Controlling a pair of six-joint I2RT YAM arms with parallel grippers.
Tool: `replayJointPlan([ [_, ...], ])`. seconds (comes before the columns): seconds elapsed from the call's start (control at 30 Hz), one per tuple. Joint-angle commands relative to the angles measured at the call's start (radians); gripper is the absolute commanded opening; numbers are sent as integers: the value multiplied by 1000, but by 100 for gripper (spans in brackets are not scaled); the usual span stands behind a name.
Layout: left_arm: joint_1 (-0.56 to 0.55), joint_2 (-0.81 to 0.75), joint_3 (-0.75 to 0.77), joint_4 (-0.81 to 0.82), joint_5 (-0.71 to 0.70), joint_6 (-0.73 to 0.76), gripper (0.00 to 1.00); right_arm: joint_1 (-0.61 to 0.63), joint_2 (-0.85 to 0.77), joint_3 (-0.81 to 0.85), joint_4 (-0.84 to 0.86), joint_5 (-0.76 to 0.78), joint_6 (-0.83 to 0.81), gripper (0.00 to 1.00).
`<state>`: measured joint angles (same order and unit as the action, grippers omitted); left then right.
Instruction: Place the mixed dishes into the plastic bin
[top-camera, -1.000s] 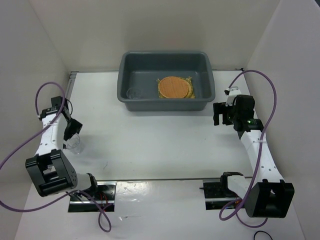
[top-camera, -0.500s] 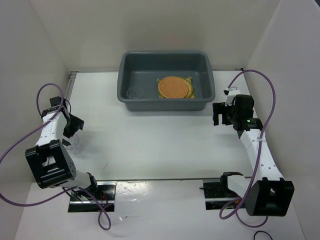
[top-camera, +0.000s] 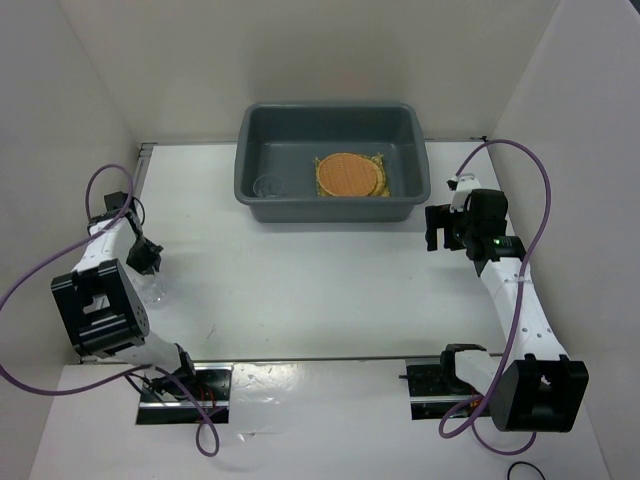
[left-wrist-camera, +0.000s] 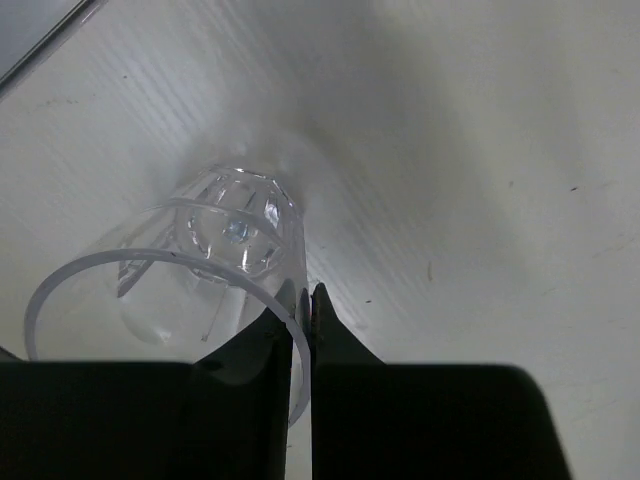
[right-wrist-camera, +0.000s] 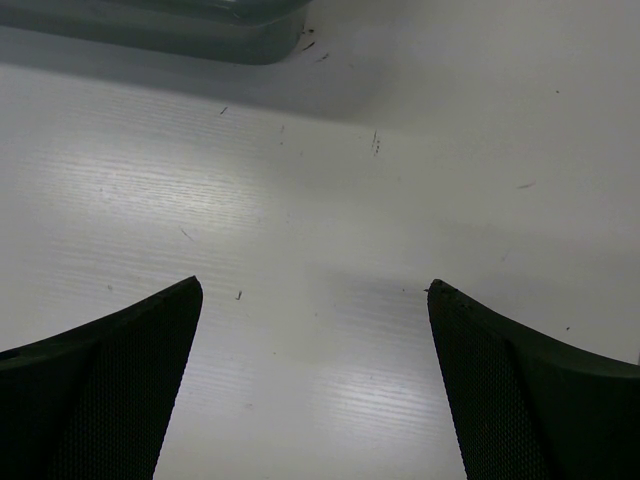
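A small clear glass cup (left-wrist-camera: 215, 255) stands on the white table (left-wrist-camera: 480, 150), well apart from the bin. It is likely light, rigid, slick and breakable, best held by its rim. The left pincer (left-wrist-camera: 303, 315) is clenched on that rim, one finger inside. The large grey-blue plastic bin (top-camera: 300, 210) holds a round orange-brown disc (top-camera: 347, 174) on a square yellow woven mat (top-camera: 380, 160), plus a second clear cup (top-camera: 268, 186). The right pincer (right-wrist-camera: 315, 385) gapes, holding nothing

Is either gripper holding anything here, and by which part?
The left gripper pinches the clear glass cup by the wall at its rim. The right gripper is open and empty.
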<state>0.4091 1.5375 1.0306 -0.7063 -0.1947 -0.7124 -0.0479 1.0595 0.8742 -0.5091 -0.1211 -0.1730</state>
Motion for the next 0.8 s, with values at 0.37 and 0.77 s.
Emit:
replayJointPlan([
  [0.37, 5, -36, 370, 274, 273, -246, 0, 11, 2, -4, 50, -6, 0, 98],
  [0.77, -188, 318, 962, 467, 602, -121, 0, 11, -50, -4, 50, -6, 0, 98],
])
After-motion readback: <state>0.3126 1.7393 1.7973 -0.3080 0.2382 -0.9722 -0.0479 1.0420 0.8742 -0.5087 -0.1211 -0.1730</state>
